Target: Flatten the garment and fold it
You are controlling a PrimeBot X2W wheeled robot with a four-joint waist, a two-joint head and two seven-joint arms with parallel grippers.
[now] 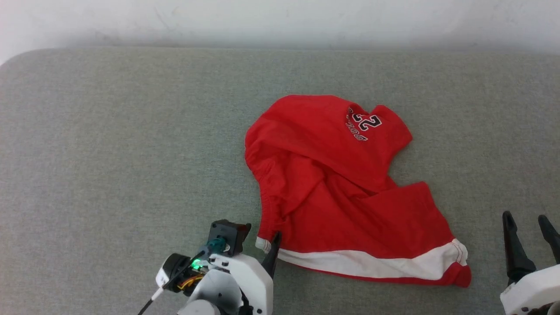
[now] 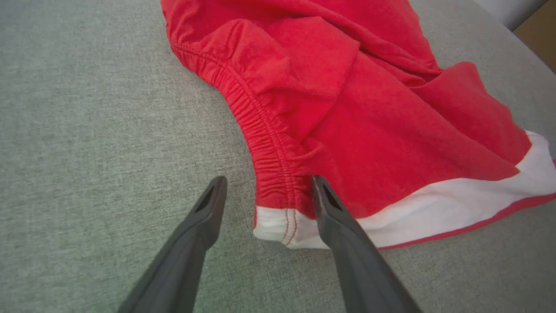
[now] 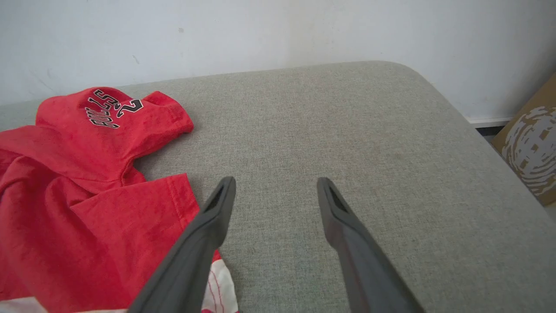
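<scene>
At the lower left the left claw (image 2: 268, 180) has its two dark fingers spread wide, clamped on nothing. It sits at the near left corner of the garment (image 1: 332, 183), where the gathered elastic waistband (image 2: 260, 130) runs down into the white band (image 1: 363, 262). In the left wrist view that corner lies between the fingers: one finger is over the bare grey surface (image 1: 109, 153) just beside the cloth, the other over the red and white fabric. Whether either tip touches the cloth I cannot tell

The red shorts lie crumpled a little right of the middle of the surface, rumpled and partly folded over themselves. The "23" logo (image 1: 366, 124) is on the far flap towards the pale wall (image 1: 280, 22), and the white band runs along the near edge

Further right, the right claw (image 1: 524, 217) is also spread apart and holds nothing. It is over bare surface just beyond the garment's near right corner; in the right wrist view the shorts lie to the left of its fingers. At the far right edge of that view, off the surface, stands a brown cardboard box (image 3: 530, 156)
</scene>
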